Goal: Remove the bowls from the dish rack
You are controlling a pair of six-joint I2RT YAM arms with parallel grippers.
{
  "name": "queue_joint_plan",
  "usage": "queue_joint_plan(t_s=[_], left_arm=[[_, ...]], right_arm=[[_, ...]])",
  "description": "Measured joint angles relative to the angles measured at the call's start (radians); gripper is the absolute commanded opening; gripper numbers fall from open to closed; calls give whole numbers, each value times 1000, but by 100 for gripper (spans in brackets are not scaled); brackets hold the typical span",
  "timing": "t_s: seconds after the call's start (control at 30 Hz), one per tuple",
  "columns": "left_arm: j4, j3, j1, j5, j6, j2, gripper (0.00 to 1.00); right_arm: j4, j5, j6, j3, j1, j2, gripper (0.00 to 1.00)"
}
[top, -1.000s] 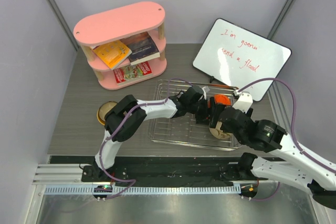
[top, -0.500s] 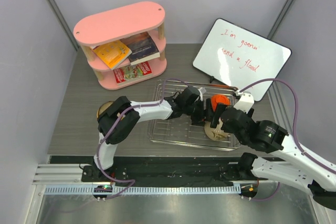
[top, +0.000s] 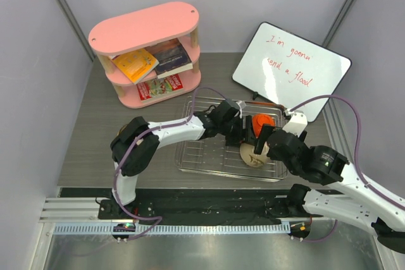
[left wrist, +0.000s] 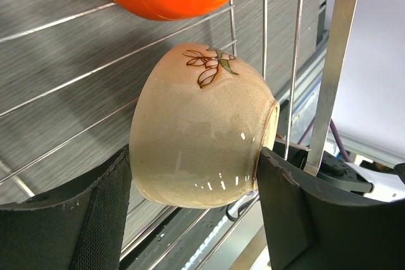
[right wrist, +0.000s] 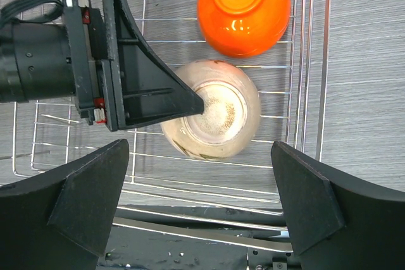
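Two bowls lie in the silver wire dish rack point(right wrist: 310, 61). The left hand point(left wrist: 196, 178) is clamped on the cream flower-painted bowl point(left wrist: 199, 124), beside the glossy orange bowl point(right wrist: 243, 7); the right hand point(right wrist: 196, 207) hangs wide apart. Next, probably, lift it clear of the rack.

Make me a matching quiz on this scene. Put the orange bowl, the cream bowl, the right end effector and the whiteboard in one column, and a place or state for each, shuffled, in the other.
Column one:
1. orange bowl
2. cream bowl
3. right end effector
4. whiteboard

Column two:
A. open, above the dish rack
B. beyond the rack's far right side, red handwriting on it
C. gripped by the left end effector
D. resting in the rack's far right corner, not held

Pairs: 1-D, 2-C, 3-A, 4-B
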Motion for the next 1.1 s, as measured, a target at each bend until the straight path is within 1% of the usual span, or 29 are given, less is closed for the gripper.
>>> queue_joint_plan(t_s=[0.17,0.5,0.9,1.1], left_arm=[[-50,25,2,-27,38,-11,0],[-85,26,6,-59,66,-40,0],[-143,26,8,-133,96,-129,0],[-207,26,9,-193,127,-177,0]], right_arm=[[0,2,2,0,0,0,100],[-5,14,4,0,0,0,100],[-19,30,10,0,0,-20,100],[-28,38,16,-2,0,-41,100]])
